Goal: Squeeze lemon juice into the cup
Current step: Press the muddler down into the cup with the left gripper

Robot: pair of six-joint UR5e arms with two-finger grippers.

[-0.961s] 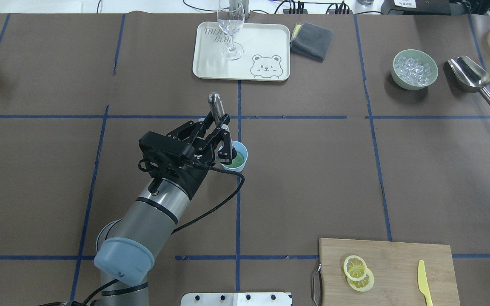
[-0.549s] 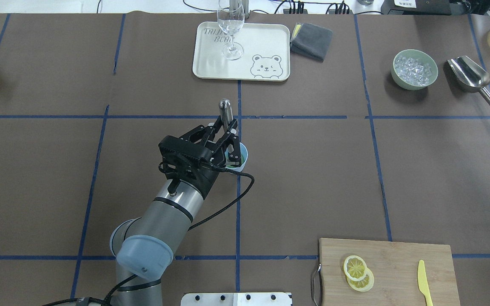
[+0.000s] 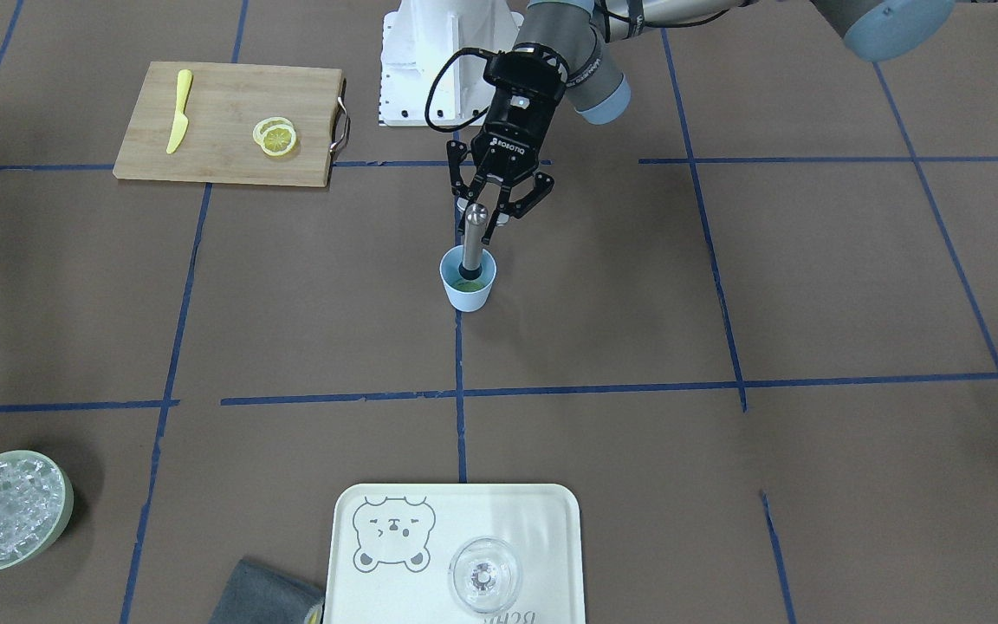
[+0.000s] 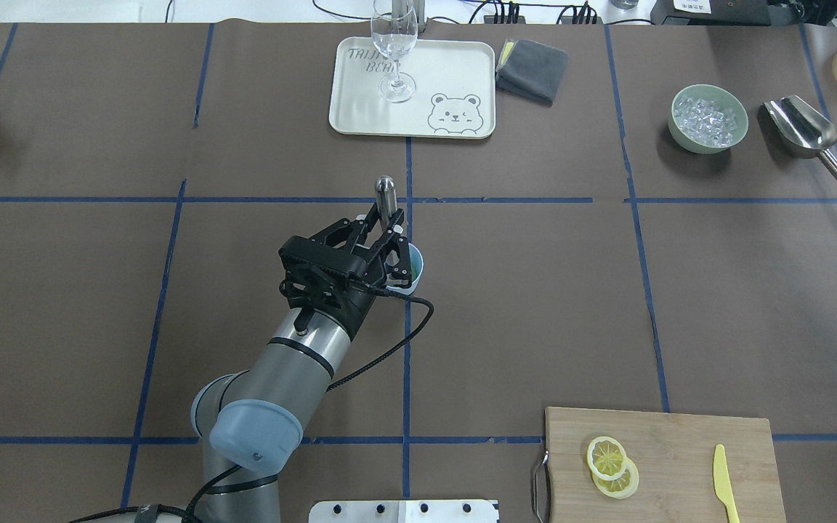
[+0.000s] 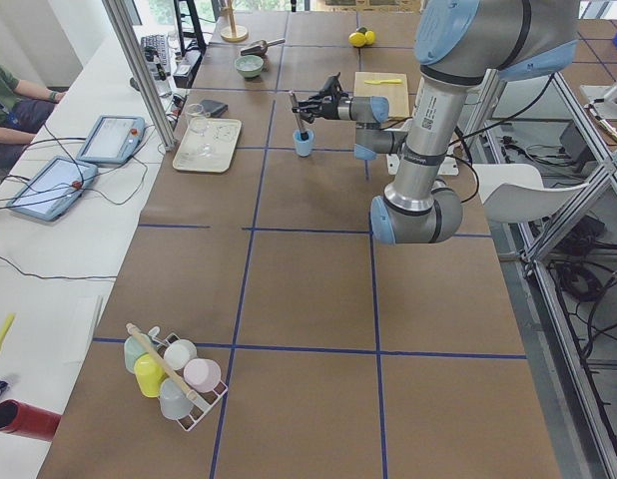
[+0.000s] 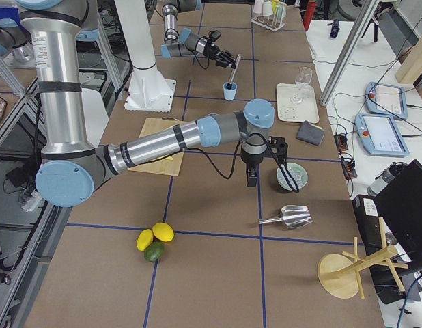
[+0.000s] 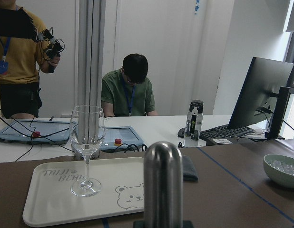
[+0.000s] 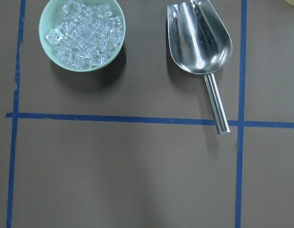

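The pale-blue cup stands near the table's middle, with something green inside; it also shows in the front view. A metal muddler stands nearly upright in it. My left gripper is shut on the muddler's shaft just above the cup, as the front view shows. Two overlapping lemon slices lie on the wooden cutting board at the front right, far from both grippers. My right gripper hangs high over the green ice bowl; it is open.
A cream tray with a clear wine glass sits at the back middle, a grey cloth beside it. The green bowl of ice and a metal scoop are at the back right. A yellow knife lies on the board.
My left arm has moved down over the cup. The muddler has gone from leaning left to nearly upright.
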